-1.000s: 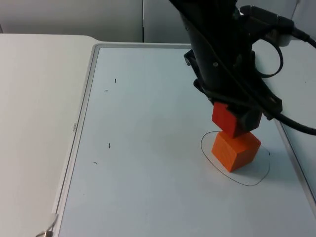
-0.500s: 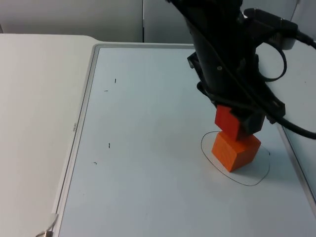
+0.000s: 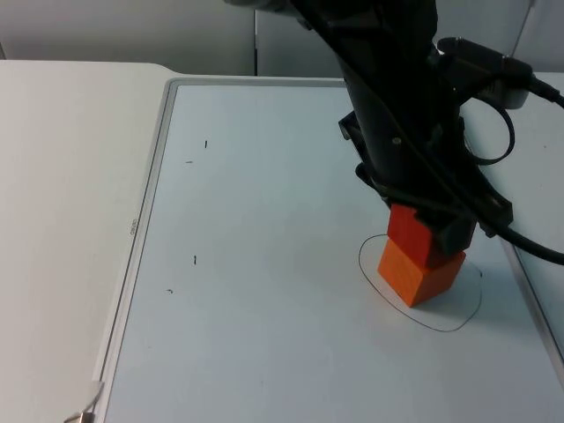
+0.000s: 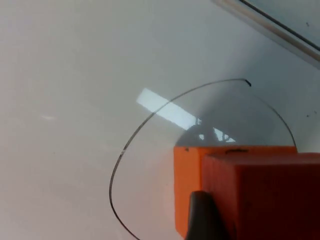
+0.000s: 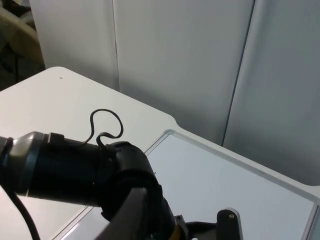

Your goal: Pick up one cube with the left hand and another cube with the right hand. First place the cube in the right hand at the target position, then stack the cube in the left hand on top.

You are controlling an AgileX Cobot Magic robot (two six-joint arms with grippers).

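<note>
Jaws of the left gripper (image 3: 434, 231) are clamped on the red cube (image 3: 412, 233), which sits on top of the orange cube (image 3: 419, 272) at the lower right of the top view. From above, the two cubes look in contact, the red one set toward the far side of the orange one, though the arm covers part of the join. Both stand inside the hand-drawn oval (image 3: 458, 324) on the white surface (image 3: 264, 264), near its left edge, with most of the outline lying free to the right and below.

From the left wrist, things come much closer: a black fingertip (image 4: 204, 220) presses against the near face of the red cube (image 4: 270, 200), the orange cube (image 4: 187, 190) shows just behind and beside it, and the pen line (image 4: 150, 120) curves around them with a bright reflection on the surface.

Farther off, the right wrist camera looks from a height at the black left arm (image 5: 75, 170), the surface's far corner and the grey partition wall (image 5: 200, 65); I cannot tell how the right gripper's jaws stand.
</note>
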